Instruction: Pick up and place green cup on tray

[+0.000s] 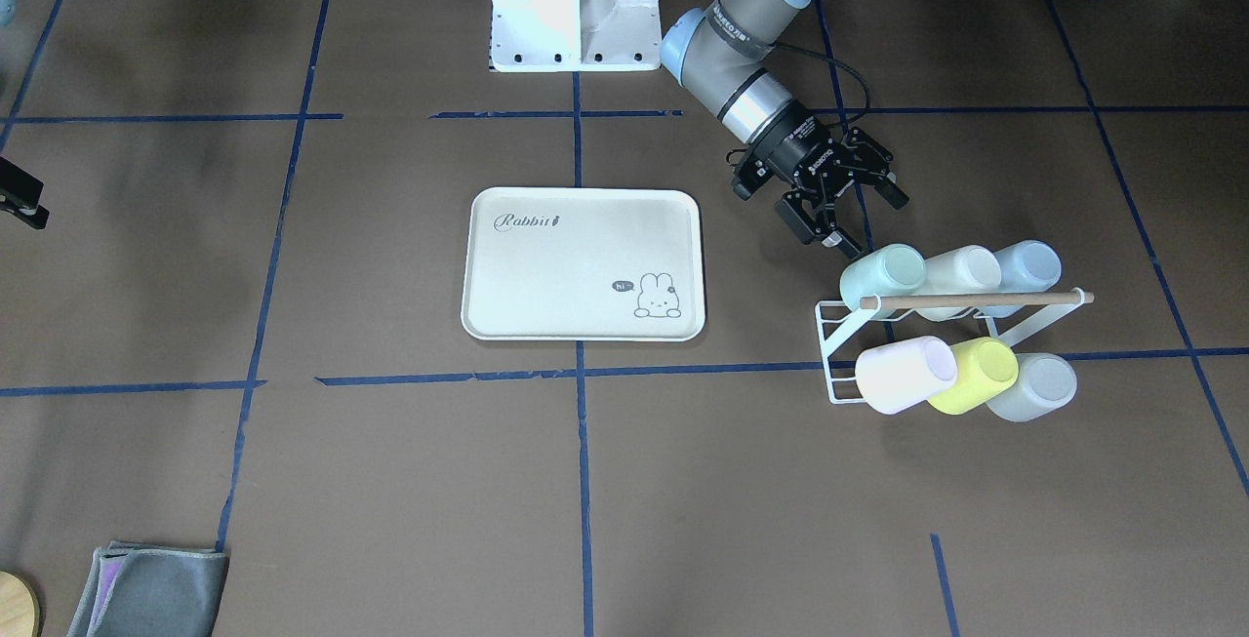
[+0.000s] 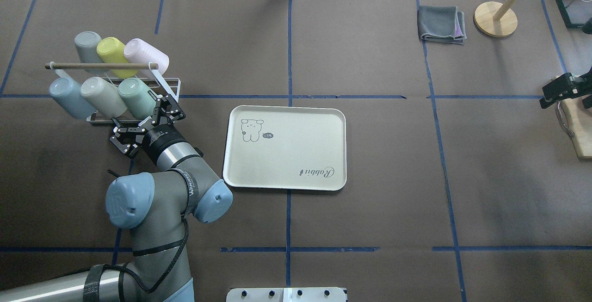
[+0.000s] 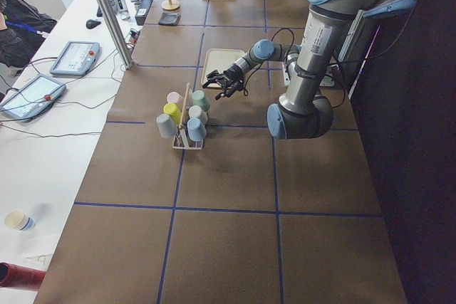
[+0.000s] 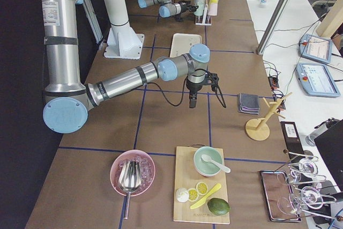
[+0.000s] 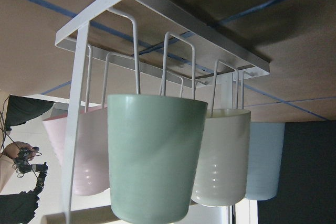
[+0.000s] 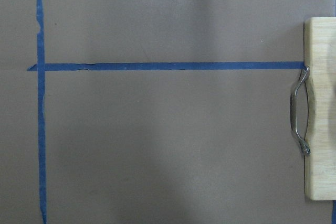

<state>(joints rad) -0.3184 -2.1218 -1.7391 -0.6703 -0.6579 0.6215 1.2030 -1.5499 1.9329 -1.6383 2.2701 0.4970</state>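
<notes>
Here's the left gripper in the upper right of the front-facing view, jaws spread wide and holding nothing. It angles down toward the small pale mint-green plastic cup, and the lower finger reaches down just beside the cup's closed end. Whether it touches is hard to tell.

That green cup sits on a white wire rack at the right of the frame. It is tilted on a peg at the left end of the rack's upper row, its closed end up. A cream cup and a pale blue cup sit beside it. A thin wooden rod runs across just below them. The lower row holds a pink cup, a bright yellow-green cup and a grey-blue cup.

In the left wrist view the green cup fills the middle, hanging from the wire loops.

The cream-beige rectangular plastic tray with its rabbit drawing lies flat at mid-frame, left of the rack and apart from it.

Far off, in the right-side view, the right gripper points down over the brown table. Its jaws stand wide open. Its wrist camera shows a wooden board with a metal handle at the right edge.
</notes>
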